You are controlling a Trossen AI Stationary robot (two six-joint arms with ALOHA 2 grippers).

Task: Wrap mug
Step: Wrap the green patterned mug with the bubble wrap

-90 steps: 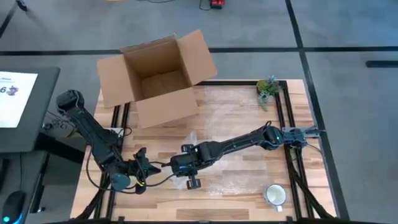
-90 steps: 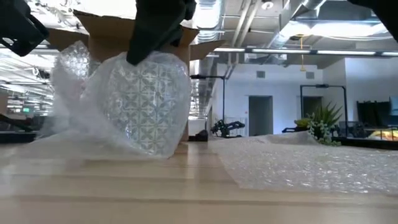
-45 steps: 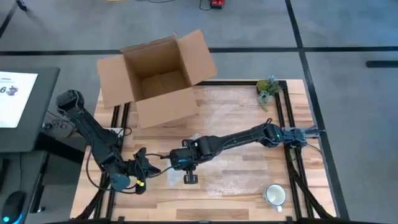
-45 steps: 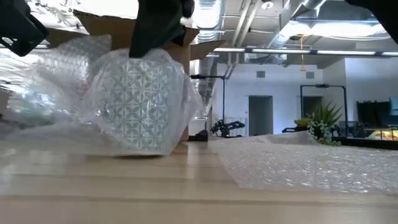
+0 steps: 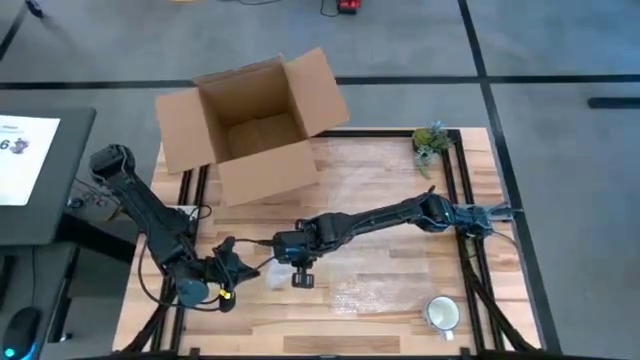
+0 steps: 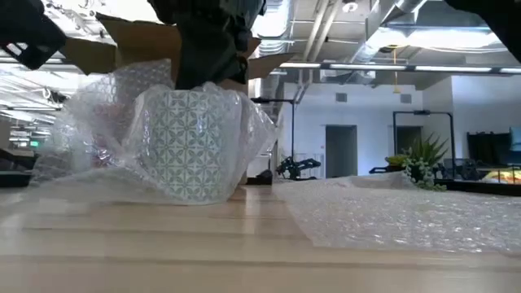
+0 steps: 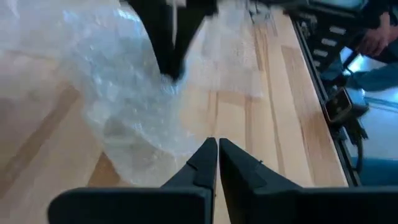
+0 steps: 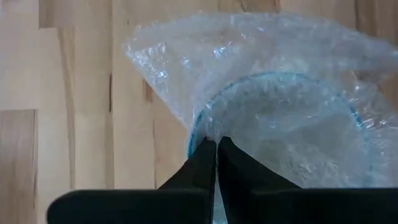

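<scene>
Since 1.0 s ago the right gripper (image 5: 297, 262) has carried the patterned mug (image 6: 194, 145) toward the left side of the table (image 5: 400, 290); mug now upright in low view, bubble wrap (image 6: 98, 138) draped round it. Right fingers (image 8: 214, 163) pinched shut on the wrap at the mug rim. Left gripper (image 7: 217, 163) clenched, seemingly on nothing, just short of the wrap's edge. Second mug (image 5: 443, 313) near front right corner, cardboard box (image 5: 250, 125) at back left

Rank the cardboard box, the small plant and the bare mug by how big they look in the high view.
1. cardboard box, by far the largest.
2-3. small plant and bare mug: too alike to rank.
</scene>
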